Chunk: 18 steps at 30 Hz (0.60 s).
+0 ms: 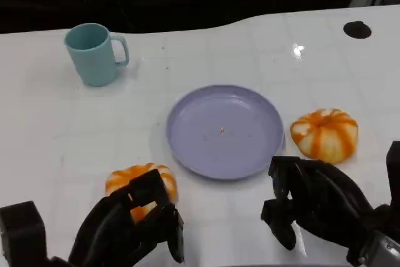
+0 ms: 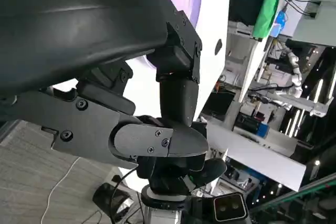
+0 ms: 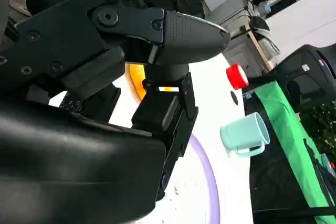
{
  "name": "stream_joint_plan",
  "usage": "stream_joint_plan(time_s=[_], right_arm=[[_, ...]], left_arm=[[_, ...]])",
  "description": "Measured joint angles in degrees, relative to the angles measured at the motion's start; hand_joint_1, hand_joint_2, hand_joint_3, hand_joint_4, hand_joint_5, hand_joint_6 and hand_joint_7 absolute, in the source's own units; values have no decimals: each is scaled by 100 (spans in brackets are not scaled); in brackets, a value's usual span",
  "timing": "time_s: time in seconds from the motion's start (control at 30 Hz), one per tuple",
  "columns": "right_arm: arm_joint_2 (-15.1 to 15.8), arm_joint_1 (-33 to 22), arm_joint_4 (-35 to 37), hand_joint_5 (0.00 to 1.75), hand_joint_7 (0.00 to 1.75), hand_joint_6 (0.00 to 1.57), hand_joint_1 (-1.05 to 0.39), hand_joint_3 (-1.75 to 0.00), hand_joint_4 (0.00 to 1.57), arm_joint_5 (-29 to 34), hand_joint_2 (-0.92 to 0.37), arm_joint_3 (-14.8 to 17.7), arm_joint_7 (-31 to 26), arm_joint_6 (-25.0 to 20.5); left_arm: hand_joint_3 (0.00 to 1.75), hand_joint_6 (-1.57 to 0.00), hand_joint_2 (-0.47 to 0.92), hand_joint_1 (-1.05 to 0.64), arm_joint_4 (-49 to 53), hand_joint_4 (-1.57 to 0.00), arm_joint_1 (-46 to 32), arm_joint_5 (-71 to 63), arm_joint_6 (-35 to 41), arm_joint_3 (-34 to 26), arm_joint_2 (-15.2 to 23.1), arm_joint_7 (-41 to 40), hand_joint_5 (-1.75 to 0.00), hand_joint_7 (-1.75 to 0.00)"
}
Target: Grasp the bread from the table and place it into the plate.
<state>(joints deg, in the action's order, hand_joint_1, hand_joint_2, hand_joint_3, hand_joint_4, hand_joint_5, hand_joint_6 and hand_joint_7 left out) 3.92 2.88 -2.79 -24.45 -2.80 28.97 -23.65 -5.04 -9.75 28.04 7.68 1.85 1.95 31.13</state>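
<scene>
Two orange-and-white striped breads lie on the white table. One bread [image 1: 325,133] sits just right of the purple plate [image 1: 225,130]; the other bread [image 1: 139,182] sits by the plate's near left. My left hand [image 1: 128,226] reaches over the near side of that left bread with its fingers nearly closed, hiding part of it; a grip is not evident. My right hand [image 1: 315,204] hovers near the table's front, just short of the right bread, fingers loosely bent and holding nothing. The right wrist view shows my right hand [image 3: 157,51], an orange patch of bread [image 3: 135,77] and the plate rim [image 3: 211,182].
A teal mug [image 1: 95,53] stands at the back left, also in the right wrist view as the mug [image 3: 244,132]. A black round spot [image 1: 357,29] marks the table's far right. The table's far edge runs along the dark background.
</scene>
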Motion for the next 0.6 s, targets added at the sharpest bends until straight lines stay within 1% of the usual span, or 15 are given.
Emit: stream_joint_plan(time_s=[0.2, 0.27, 0.33, 0.4, 0.43, 0.5, 0.53, 0.6], right_arm=[[0, 0, 0, 163, 155, 109, -96, -76, 127, 0, -68, 0, 0, 0], [0, 0, 0, 162, 155, 109, -95, -75, 128, 0, -69, 0, -1, 0], [0, 0, 0, 162, 155, 109, -95, -75, 128, 0, -69, 1, -2, 0], [0, 0, 0, 162, 155, 109, -95, -75, 128, 0, -69, 1, -3, 0], [0, 0, 0, 162, 156, 109, -95, -76, 128, 0, -69, 1, -3, 0], [0, 0, 0, 163, 156, 108, -95, -76, 128, 0, -69, 1, -4, 0], [0, 0, -1, 163, 157, 108, -95, -76, 128, 0, -69, 1, -5, 0], [0, 0, -1, 163, 157, 107, -96, -76, 127, 0, -69, 1, -5, 0]], left_arm=[[30, -63, 92, -62, -1, -85, 0, -20, -37, 1, 1, 0, -175, -175], [29, -60, 92, -64, -18, -81, 0, -54, -110, 1, 1, 0, -175, -175], [27, -55, 92, -64, -73, -75, -1, -206, -237, 14, 6, -16, -175, -171], [27, -51, 92, -60, -194, -63, -7, -350, -380, 20, 5, -87, -175, -156], [25, -51, 92, -61, -247, -56, -7, -441, -507, 19, 2, -126, -174, -145], [25, -48, 92, -62, -265, -50, -2, -713, -944, 15, -3, -193, -171, -136], [25, -44, 92, -63, -264, -48, 1, -874, -1174, 14, -1, -241, -166, -129], [23, -39, 92, -65, -260, -45, 23, -1288, -1629, 15, 26, -385, -149, -110]])
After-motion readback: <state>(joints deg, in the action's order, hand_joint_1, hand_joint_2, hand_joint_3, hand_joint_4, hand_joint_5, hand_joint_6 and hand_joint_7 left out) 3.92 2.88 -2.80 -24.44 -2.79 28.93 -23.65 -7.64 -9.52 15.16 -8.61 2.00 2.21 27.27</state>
